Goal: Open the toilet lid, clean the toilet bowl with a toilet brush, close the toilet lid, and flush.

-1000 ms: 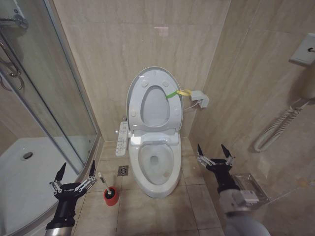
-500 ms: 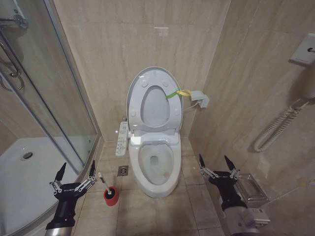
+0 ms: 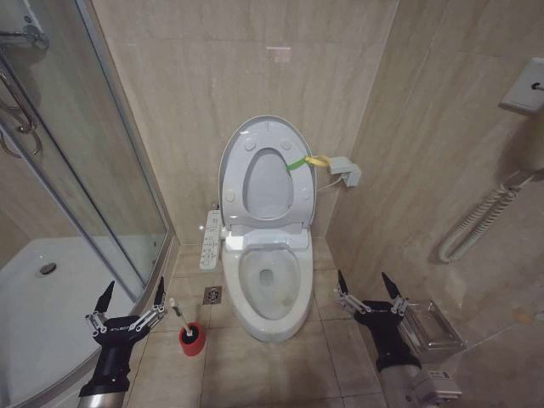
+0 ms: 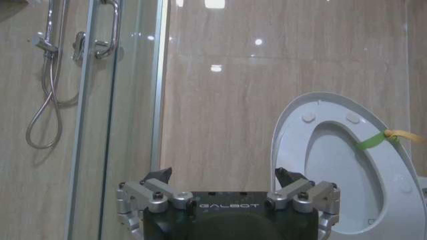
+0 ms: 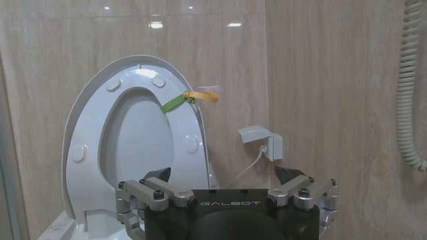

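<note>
Lid: toilet lid raised; opening done.
Right gripper: fingers spread, drawn back low, right of toilet bowl.
Left gripper: spread beside toilet brush, ungrasped.

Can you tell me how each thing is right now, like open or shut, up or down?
toilet lid: up, leaning against the wall.
seat: up too, resting against the lid.
toilet bowl: uncovered.
toilet brush: standing in its red holder cup on the floor.
left pincer: open, holding nothing, low beside the brush.
right pincer: open, holding nothing, low to the bowl's right.
shower door: cannot tell.
</note>
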You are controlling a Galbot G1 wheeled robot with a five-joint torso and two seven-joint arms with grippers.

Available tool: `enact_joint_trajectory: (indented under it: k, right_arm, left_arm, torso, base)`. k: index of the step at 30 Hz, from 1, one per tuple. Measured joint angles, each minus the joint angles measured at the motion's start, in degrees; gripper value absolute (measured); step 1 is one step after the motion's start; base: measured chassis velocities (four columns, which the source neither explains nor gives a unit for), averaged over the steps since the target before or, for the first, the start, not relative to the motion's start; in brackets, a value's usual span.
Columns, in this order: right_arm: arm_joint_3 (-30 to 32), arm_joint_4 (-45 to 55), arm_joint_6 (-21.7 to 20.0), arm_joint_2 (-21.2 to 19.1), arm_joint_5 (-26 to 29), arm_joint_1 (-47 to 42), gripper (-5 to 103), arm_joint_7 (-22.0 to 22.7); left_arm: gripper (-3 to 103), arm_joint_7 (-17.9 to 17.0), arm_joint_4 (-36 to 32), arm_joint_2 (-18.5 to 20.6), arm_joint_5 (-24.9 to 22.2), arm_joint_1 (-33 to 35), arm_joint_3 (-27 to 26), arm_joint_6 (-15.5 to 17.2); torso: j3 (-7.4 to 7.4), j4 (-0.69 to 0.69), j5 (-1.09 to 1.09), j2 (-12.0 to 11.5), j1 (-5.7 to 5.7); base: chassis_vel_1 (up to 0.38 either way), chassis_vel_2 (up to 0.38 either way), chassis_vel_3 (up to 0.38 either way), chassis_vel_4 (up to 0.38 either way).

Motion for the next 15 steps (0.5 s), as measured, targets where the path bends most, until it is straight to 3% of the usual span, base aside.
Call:
enact_joint_trajectory:
  k: [15]
  right_arm:
    - [-0.27,0.37,0.0,0.36,-0.34,-0.6,100,-0.95]
  left_arm:
    - [100,0.0,0.0,0.0,0.0,0.0,0.0,0.0]
  torso:
    - [0.0,0.0,0.01,0.0,0.0]
  base:
    - [0.0,0.0,0.0,0.0]
